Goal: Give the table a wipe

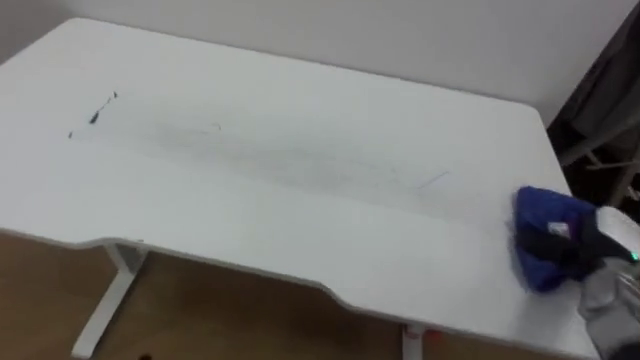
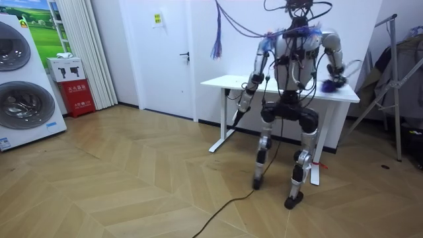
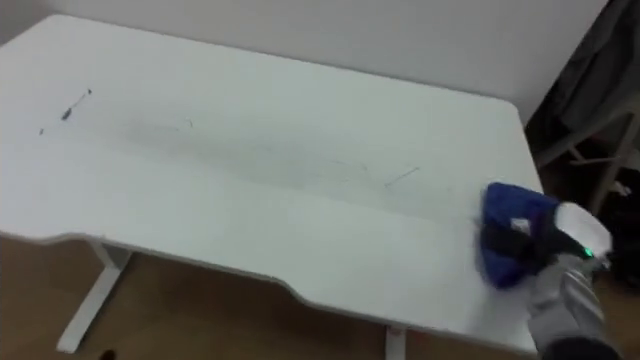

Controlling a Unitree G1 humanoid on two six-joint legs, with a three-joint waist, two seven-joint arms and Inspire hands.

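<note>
Far left: dark marks (image 1: 95,112) on the white surface (image 1: 300,230), well apart from everything else. Across the middle, faint grey streaks (image 1: 300,160). At the right edge, blue cloth (image 1: 540,210) lying on the surface under the right hand (image 1: 562,242); cannot tell how firmly held. Left hand (image 2: 236,118) hanging low beside the body, state unreadable. Risks, probably: stopping the sweep short of the far-left marks, or dragging the cloth off the nearby right edge.

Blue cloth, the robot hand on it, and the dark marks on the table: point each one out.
blue cloth (image 1: 540,212): left eye view, on its upper bunched fold.
robot hand (image 1: 568,247): left eye view, on the dark part lying over the cloth.
dark marks (image 1: 97,113): left eye view, on the largest smudge, far left.
</note>
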